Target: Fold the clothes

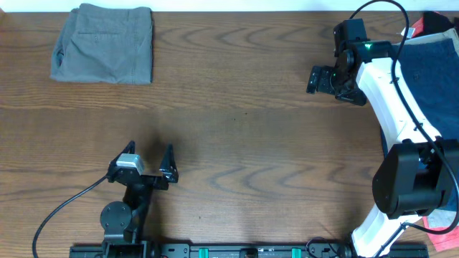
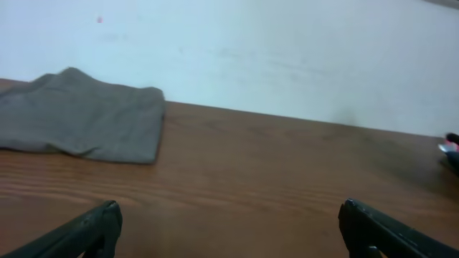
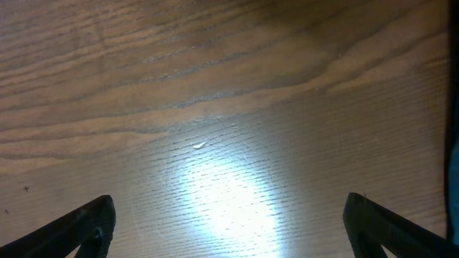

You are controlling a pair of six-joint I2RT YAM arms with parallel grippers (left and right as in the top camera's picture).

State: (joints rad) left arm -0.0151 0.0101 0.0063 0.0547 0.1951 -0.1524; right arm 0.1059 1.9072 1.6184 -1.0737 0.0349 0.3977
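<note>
Folded grey-khaki shorts (image 1: 104, 44) lie at the table's far left corner; they also show in the left wrist view (image 2: 82, 118) at the upper left. Navy blue shorts (image 1: 434, 72) lie at the right edge, partly under my right arm, with red and black pieces (image 1: 424, 25) behind them. My left gripper (image 1: 149, 159) is open and empty near the front left, far from the grey shorts; its fingers frame bare wood (image 2: 229, 226). My right gripper (image 1: 316, 79) is open and empty over bare wood (image 3: 229, 222), just left of the navy shorts.
The wooden table (image 1: 237, 122) spans the view. A red piece (image 1: 441, 218) shows at the right front edge by the right arm's base. A black cable runs from the left gripper's wrist. A white wall stands behind the table in the left wrist view.
</note>
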